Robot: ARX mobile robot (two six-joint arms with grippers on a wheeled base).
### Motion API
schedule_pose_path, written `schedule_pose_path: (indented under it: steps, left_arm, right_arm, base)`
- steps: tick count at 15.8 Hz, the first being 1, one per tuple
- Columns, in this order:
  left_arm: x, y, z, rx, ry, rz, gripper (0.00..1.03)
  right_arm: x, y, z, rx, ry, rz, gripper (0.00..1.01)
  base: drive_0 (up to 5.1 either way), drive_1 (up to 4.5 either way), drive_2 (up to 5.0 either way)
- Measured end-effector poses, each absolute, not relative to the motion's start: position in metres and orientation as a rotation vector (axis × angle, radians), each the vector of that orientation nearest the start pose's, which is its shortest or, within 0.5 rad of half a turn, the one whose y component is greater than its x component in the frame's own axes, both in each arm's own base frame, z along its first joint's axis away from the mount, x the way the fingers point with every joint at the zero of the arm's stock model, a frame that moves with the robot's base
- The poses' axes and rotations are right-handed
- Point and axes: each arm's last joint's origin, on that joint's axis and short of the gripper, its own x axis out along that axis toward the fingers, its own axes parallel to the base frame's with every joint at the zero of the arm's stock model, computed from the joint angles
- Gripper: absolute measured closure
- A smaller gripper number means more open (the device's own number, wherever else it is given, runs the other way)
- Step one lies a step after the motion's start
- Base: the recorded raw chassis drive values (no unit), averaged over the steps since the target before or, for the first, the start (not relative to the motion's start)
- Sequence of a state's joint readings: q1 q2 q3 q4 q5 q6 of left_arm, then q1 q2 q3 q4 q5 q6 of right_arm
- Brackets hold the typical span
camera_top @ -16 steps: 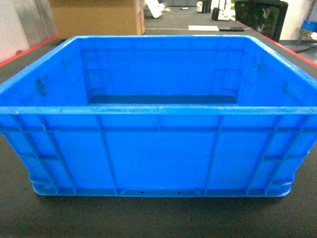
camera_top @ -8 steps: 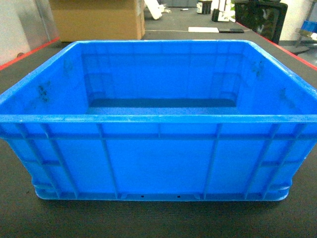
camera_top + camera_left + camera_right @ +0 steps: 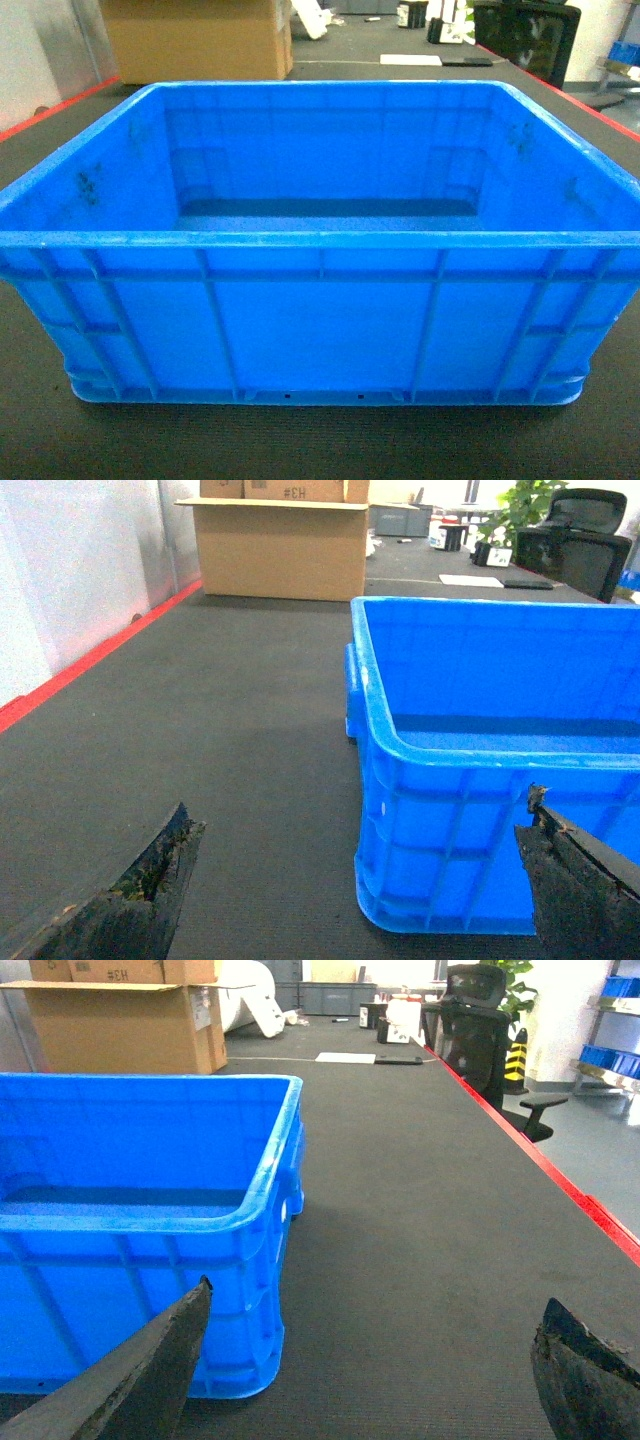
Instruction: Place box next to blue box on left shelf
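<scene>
The box (image 3: 320, 320), a large bright blue ribbed crate, stands empty on the dark mat and fills most of the head view. My left gripper (image 3: 360, 805) is open, low by the box's (image 3: 480, 850) near left corner, with its right finger in front of the front wall. My right gripper (image 3: 378, 1295) is open by the box's (image 3: 130, 1290) near right corner, its left finger in front of the wall. Neither holds anything. Neither gripper shows in the head view. The left shelf and the other blue box are out of view.
A big cardboard box (image 3: 195, 35) stands behind the crate at the far left. A black office chair (image 3: 525, 35) stands at the far right. Red lines (image 3: 90, 655) (image 3: 560, 1175) edge the mat on both sides. A white wall (image 3: 60, 570) runs along the left.
The crate sits slightly lower in the head view than one second ago; over the last half second it has not moved.
</scene>
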State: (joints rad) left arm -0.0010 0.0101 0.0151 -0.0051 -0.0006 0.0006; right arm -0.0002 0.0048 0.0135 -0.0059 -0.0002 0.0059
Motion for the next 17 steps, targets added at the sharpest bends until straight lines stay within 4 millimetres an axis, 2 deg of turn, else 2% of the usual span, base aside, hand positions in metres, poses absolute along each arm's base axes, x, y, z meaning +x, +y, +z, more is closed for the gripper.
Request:
schedule_pose_path:
  steps: [17]
  left_arm:
    - [0.0974, -0.0001, 0.1674, 0.001, 0.000, 0.000, 0.05]
  right_arm:
    - [0.0972, 0.0000, 0.1672, 0.006, -0.003, 0.000, 0.03]
  base:
    - [0.0, 0.00, 0.0]
